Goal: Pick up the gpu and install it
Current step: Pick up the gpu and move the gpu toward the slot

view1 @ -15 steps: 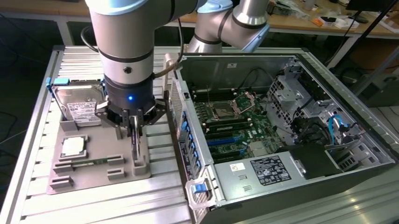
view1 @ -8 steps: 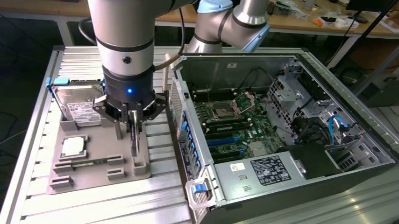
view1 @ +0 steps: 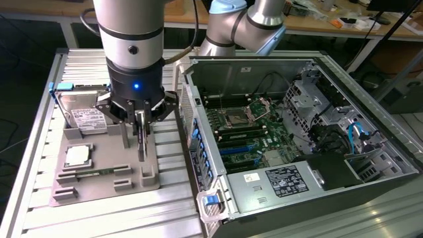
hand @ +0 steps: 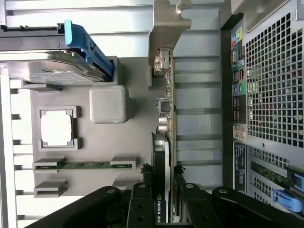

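In the exterior view's left half, the end effector (view1: 140, 123) is clenched on the gpu (view1: 141, 146), which hangs on edge above the grey holder (view1: 99, 186) beside the open computer case (view1: 317, 198), and in the wrist view its fingers (hand: 145, 190) flank the gpu's (hand: 160, 152) black cooler.

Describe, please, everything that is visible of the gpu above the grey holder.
The gpu is a thin green circuit card with a black cooler block that bears NVIDIA lettering. At one end it has a silver metal bracket with connector ports. It hangs upright above the grey holder tray, beside the open computer case. The gripper clamps it on both faces.
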`<state>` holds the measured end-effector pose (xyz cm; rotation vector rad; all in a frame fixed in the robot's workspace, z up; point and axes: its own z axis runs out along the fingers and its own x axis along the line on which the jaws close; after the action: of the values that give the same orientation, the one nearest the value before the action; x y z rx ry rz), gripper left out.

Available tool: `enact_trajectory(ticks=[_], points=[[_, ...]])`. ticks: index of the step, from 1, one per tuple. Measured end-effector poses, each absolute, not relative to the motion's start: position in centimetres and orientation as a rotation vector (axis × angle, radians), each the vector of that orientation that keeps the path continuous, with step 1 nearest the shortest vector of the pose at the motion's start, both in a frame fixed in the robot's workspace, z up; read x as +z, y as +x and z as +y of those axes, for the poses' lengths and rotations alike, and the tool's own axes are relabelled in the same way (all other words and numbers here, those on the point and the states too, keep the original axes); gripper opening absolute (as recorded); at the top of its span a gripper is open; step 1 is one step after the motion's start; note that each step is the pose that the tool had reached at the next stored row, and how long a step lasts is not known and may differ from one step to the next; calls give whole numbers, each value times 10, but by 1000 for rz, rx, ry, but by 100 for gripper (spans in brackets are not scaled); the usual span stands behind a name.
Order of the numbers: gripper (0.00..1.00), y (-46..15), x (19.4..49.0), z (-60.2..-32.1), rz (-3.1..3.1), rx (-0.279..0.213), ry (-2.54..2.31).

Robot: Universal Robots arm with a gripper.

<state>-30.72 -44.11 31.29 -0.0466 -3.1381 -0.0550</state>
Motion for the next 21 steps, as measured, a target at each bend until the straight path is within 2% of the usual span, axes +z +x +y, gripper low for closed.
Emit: enact_trajectory(ticks=[21], points=[[27,-307,365,-441,-3132,-45,-47]])
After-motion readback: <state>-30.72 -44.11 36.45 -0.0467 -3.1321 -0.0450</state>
